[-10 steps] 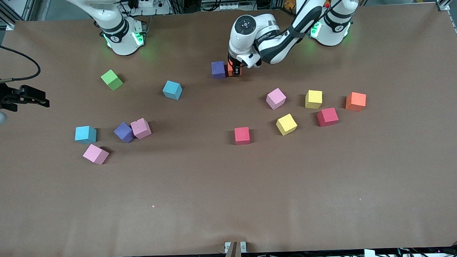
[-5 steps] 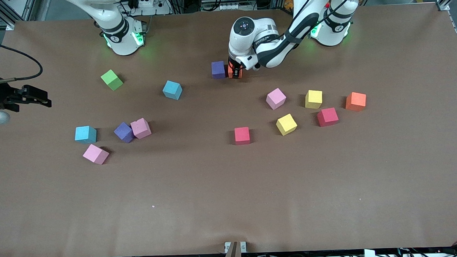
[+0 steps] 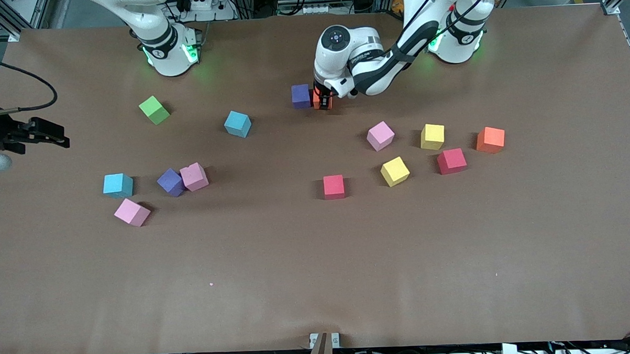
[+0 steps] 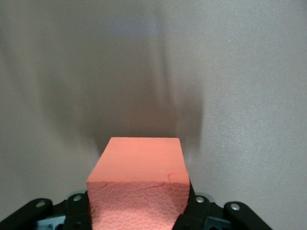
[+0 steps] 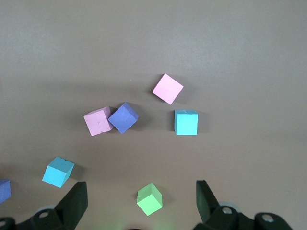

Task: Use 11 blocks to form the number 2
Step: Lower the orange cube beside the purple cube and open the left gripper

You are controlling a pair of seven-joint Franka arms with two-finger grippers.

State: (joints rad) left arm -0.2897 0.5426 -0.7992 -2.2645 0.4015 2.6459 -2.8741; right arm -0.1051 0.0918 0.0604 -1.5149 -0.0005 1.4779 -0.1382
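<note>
My left gripper (image 3: 323, 99) is shut on an orange block (image 4: 139, 184) low at the table, right beside a purple block (image 3: 301, 95) near the robots' bases. The other blocks lie scattered and no number 2 shows. Pink (image 3: 380, 135), yellow (image 3: 432, 136), orange (image 3: 490, 139), red (image 3: 451, 160), yellow (image 3: 395, 171) and red (image 3: 333, 187) blocks lie toward the left arm's end. Light blue (image 3: 237, 123), light blue (image 3: 118, 185), purple (image 3: 170, 182) and two pink (image 3: 194, 176) (image 3: 132, 212) blocks lie toward the right arm's end. My right gripper (image 3: 57, 134) waits open, high over that end.
A lime-green cube (image 3: 154, 110) sits near the right arm's base, and in the right wrist view this lime-green cube (image 5: 149, 199) lies below the open fingers. Brown table (image 3: 318, 271) stretches bare toward the front camera.
The left arm's wrist has shifted slightly over the orange block. The block stays beside the purple one. The right arm has barely moved.
</note>
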